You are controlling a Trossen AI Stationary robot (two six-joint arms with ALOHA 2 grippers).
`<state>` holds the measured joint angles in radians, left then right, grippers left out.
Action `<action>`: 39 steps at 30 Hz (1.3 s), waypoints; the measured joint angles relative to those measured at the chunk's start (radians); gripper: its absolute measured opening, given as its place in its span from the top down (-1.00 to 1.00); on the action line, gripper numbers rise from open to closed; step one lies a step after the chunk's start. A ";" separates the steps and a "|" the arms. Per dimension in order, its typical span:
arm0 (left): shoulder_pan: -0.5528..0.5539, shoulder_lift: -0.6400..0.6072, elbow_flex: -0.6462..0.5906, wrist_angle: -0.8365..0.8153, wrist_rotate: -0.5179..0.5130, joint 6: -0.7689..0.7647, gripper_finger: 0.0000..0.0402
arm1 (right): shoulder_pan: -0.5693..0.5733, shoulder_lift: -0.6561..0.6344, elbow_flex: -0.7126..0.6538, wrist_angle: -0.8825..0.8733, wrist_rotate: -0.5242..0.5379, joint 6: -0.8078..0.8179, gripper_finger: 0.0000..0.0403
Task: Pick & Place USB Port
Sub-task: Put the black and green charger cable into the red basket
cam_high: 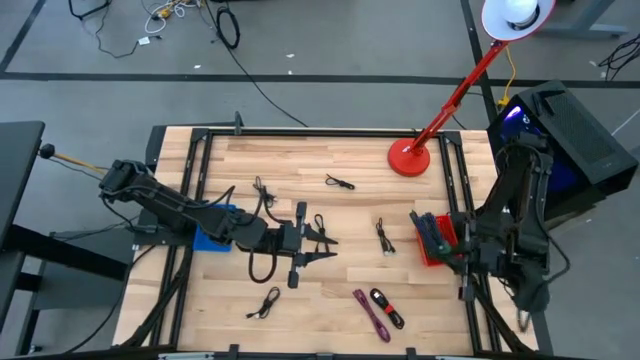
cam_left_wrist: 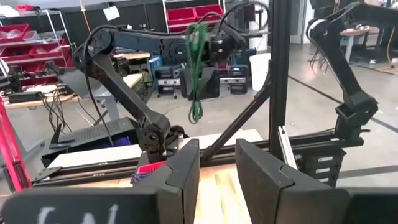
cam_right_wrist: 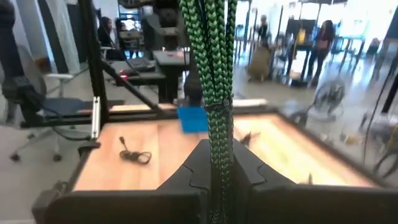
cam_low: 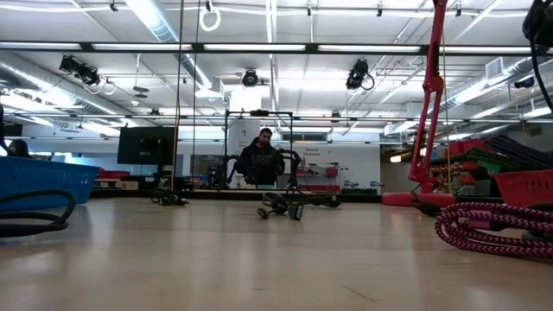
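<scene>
A green braided cable (cam_left_wrist: 196,74) is held as a bundle of several strands in my right gripper (cam_right_wrist: 214,152), which is shut on it. That gripper stands level at the table's right side, by the red bin (cam_high: 435,240). My left gripper (cam_left_wrist: 217,177) is open with nothing between its fingers. It is held level above the middle of the table (cam_high: 322,244) and points toward the right arm. A looped black cable (cam_high: 262,262) lies on the table beside the left arm. My right gripper pinches the green cable bundle (cam_right_wrist: 216,134) between its two fingers, several strands together. The fingers are level and lie across the strands. The bundle is lifted clear of the table, and much of it stands up above the gripper (cam_left_wrist: 196,109).
A blue bin (cam_high: 213,240) sits under the left arm. Loose black cables (cam_high: 340,182) (cam_high: 385,238) (cam_high: 265,303), a purple cable (cam_high: 370,312) and a black and red one (cam_high: 387,308) lie on the wood. A red lamp's base (cam_high: 410,158) stands at the far right.
</scene>
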<state>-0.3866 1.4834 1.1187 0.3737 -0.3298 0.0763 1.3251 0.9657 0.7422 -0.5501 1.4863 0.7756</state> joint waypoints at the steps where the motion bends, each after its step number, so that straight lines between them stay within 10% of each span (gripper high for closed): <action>1: 0.000 0.000 0.000 -0.006 0.000 -0.001 0.45 | -0.011 0.000 0.000 -0.061 -0.007 0.081 0.90; 21: 0.000 0.003 0.000 -0.084 0.000 -0.047 0.45 | -0.232 0.025 -0.009 -0.814 -0.806 1.021 0.90; 39: -0.006 0.003 0.000 -0.131 0.001 -0.072 0.45 | -0.350 0.169 -0.016 -0.797 -0.799 1.054 0.90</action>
<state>-0.3927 1.4868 1.1191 0.2429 -0.3290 0.0041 0.9746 1.1343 0.7261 -1.3476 0.6871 1.8300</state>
